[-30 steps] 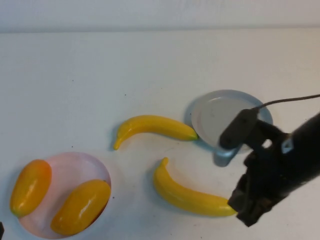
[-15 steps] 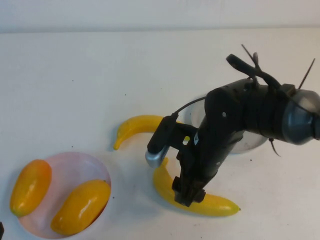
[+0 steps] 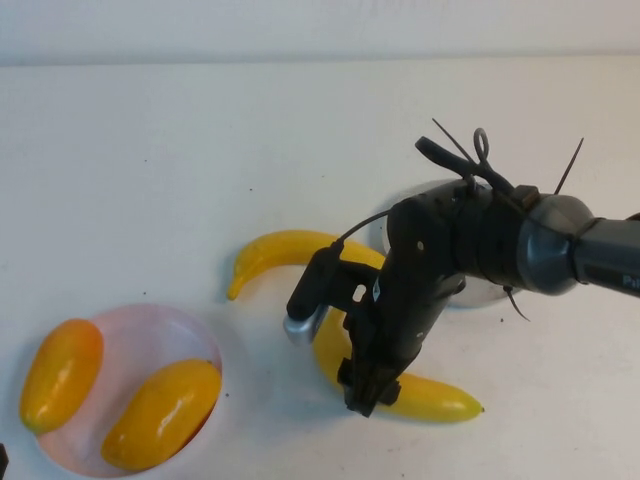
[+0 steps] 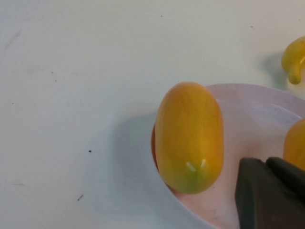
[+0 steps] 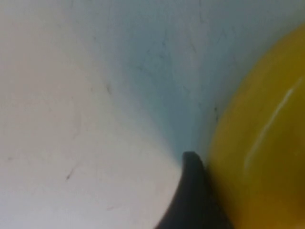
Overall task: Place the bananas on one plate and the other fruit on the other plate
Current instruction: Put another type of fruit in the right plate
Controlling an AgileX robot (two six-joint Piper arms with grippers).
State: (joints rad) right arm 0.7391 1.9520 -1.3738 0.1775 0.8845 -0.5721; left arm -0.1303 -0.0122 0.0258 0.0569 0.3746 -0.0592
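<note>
**Right arm down over the near banana**

Since half a second ago the right arm has shifted clearly toward the robot's left and settled lower, its right gripper (image 3: 368, 385) now pressed down at the near banana (image 3: 430, 397), about midway along its length. In the right wrist view one dark fingertip (image 5: 190, 200) touches the yellow skin of that banana (image 5: 259, 157) at the table; whether the fingers are closed around the fruit or only straddling it cannot be told.

The far banana (image 3: 275, 250) lies on the table just behind, its right end hidden by the arm. The grey plate (image 3: 405, 210) sits beyond it, mostly covered by the arm, with only parts of its rim showing.

On the robot's left, the pink plate (image 3: 130, 330) holds one orange-yellow fruit (image 3: 160, 412) inside it, while the second fruit (image 3: 60, 372) lies across its left rim. The left wrist view looks down on that second fruit (image 4: 190, 136) resting on the pink plate's (image 4: 252, 114) edge. The left gripper (image 4: 271, 193) hangs just beside it; only a dark part shows, so its fingers cannot be judged.
</note>
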